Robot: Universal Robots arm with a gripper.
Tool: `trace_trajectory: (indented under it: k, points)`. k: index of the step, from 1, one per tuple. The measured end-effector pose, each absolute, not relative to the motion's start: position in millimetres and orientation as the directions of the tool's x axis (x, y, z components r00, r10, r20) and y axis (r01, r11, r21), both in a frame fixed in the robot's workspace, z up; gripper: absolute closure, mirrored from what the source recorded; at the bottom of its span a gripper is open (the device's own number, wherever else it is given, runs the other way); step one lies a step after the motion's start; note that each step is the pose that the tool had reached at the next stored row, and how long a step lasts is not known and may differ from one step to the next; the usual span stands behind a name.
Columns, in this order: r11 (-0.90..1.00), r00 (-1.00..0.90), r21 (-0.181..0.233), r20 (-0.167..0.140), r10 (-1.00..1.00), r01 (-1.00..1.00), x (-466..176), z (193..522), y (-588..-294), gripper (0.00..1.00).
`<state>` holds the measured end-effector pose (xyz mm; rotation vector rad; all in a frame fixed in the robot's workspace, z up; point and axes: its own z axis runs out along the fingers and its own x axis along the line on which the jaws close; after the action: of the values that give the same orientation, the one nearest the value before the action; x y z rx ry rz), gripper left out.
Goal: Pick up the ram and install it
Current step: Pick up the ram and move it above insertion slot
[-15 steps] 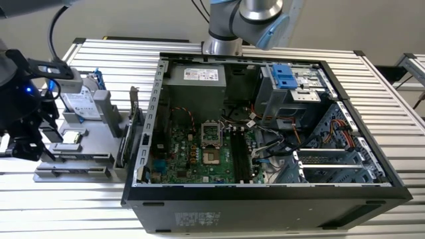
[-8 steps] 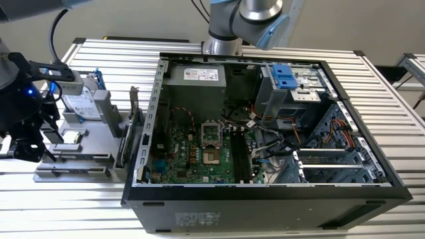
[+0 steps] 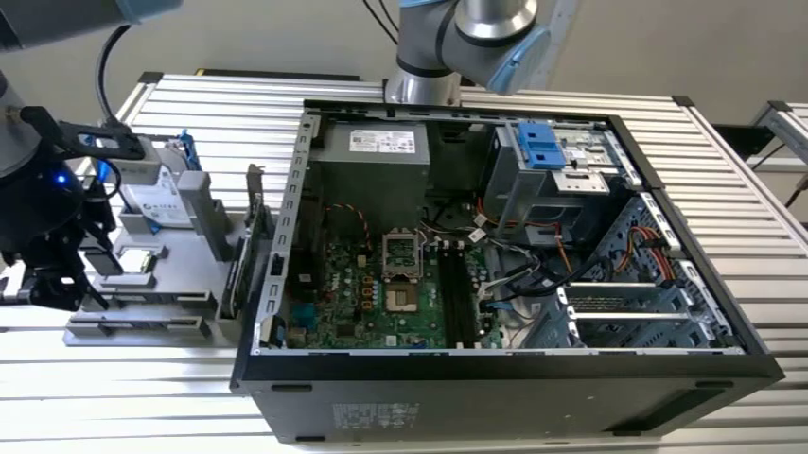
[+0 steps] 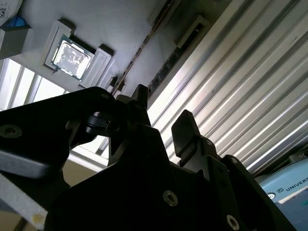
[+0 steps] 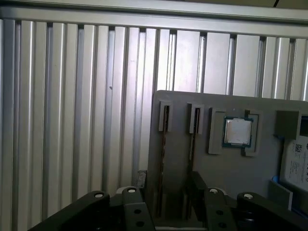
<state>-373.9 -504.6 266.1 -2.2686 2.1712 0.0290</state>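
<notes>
Here, the spread fingers (image 4: 185,130) hover, gripping nothing, above the grey holder (image 5: 221,173) on the slatted tabletop (image 5: 72,120). The ram (image 5: 163,144) stands edge-on in the outermost slot, its faces hidden, beside a second board (image 5: 193,139).

I work over a table (image 3: 739,180) of long ribbed metal slats, silver-grey with dark grooves between them. Light streaks the slats (image 5: 57,106) (image 4: 250,72) bright in both wrist views. Behind the table lies a plain, pale floor (image 3: 669,43). At the exterior view's right, a second slatted table (image 3: 789,123) stands near mine, a dark gap between.
</notes>
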Motion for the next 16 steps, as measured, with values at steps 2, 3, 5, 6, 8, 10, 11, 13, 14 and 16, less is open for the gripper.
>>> trace_trajectory:
  k: [2,3,5,6,8,10,11,13,14,16]
  points:
    - [-0.044,0.044,0.012,-0.014,-0.999,-0.999,-374.0,265.0,-504.6,0.0]
    - [-0.044,0.044,0.012,-0.014,-0.999,-0.999,-374.0,264.4,-504.6,0.0]
    - [-0.044,0.044,0.013,-0.014,-0.999,-0.999,-374.0,263.3,-504.6,0.0]
    - [-0.044,0.044,0.013,-0.014,-0.999,-0.999,-374.0,262.6,-504.6,0.0]
    - [-0.044,0.044,0.013,-0.014,-0.999,-0.999,-374.0,261.5,-504.6,0.0]
    - [-0.044,0.044,0.013,-0.014,-0.999,-0.999,-374.0,260.3,-504.6,0.0]
    - [-0.044,0.044,0.013,-0.014,-0.999,-0.999,-374.0,259.7,-504.6,0.0]
    - [-0.044,0.044,0.013,-0.014,-0.999,-0.999,-373.9,258.3,-504.6,0.0]
    - [-0.044,0.044,0.013,-0.014,-0.999,-0.999,-373.9,257.5,-504.6,0.0]
    - [-0.044,0.044,0.013,-0.014,-0.999,-0.999,-374.0,256.0,-504.6,0.0]
